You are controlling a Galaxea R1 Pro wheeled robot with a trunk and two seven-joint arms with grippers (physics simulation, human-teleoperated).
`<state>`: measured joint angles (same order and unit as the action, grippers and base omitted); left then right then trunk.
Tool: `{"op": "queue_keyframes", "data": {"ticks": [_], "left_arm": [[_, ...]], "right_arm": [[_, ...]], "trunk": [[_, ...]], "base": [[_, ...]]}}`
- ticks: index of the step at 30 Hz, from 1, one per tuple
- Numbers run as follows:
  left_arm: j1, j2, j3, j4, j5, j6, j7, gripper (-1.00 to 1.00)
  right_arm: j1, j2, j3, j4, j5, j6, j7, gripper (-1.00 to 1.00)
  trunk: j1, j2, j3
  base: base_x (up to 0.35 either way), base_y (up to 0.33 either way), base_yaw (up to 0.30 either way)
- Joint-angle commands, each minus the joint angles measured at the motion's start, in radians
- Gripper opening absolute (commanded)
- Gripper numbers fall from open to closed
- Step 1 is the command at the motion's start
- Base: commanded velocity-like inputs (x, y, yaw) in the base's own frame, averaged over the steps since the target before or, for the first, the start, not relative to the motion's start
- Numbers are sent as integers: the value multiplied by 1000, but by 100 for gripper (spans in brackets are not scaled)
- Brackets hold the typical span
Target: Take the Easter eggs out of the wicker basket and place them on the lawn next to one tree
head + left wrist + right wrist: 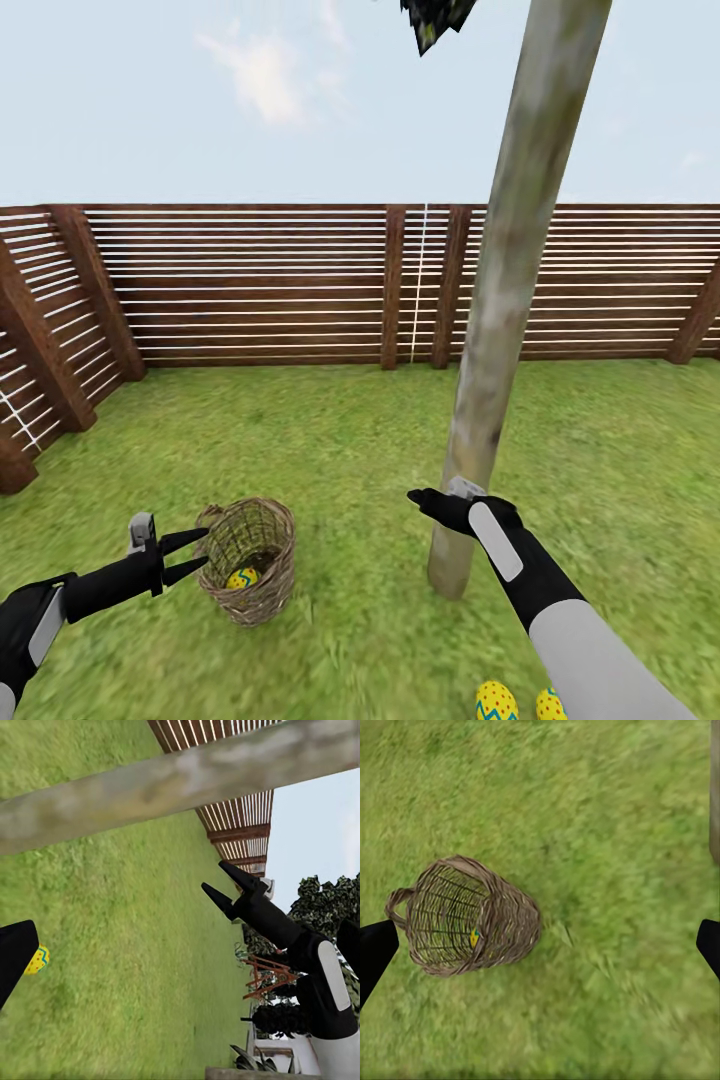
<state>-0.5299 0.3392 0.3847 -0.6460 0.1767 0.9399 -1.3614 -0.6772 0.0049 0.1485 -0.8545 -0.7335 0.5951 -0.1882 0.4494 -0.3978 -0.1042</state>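
— Head view: wicker basket [249, 573] upright on the lawn [330, 450], one egg [243, 578] left inside. Left gripper [190, 556] over the lawn, fingers released, holding nothing.

— And two eggs [496, 701] down by the tree [500, 330], near its base, cut off at the frame's edge. Right gripper [420, 497] close to the trunk; open or clenched, cannot tell.

— Left wrist view: trunk across the grass, right gripper [221, 886] spread apart after all, empty. One egg [37, 961] half hidden behind a dark fingertip.

— Right wrist view: basket [465, 916] upright, egg [474, 937] barely legible through the weave.
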Motion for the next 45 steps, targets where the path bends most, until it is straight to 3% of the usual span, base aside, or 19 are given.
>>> {"op": "queue_keyframes", "data": {"ticks": [1,10,24,39,45], "left_arm": [[-1,0,0,0,1,10,-2,100],[-1,0,0,0,1,10,-2,100],[-1,3,1,0,0,11,-4,100],[2,34,15,7,6,-1,-12,100],[2,40,39,9,7,-2,-11,100]], "right_arm": [[-1,0,2,-1,-11,2,-10,100],[-1,0,3,-1,-11,2,-10,100],[-1,0,3,-1,-11,2,-10,100],[-1,0,3,0,-11,2,-10,100],[-1,0,3,0,-11,2,-10,100]], "trunk": [[1,-2,-2],[1,-2,-2],[1,-2,-2],[1,-2,-2],[1,-2,-2]], "base": [[0,0,0],[0,0,54],[0,0,267],[0,0,280],[0,3,280]]}}
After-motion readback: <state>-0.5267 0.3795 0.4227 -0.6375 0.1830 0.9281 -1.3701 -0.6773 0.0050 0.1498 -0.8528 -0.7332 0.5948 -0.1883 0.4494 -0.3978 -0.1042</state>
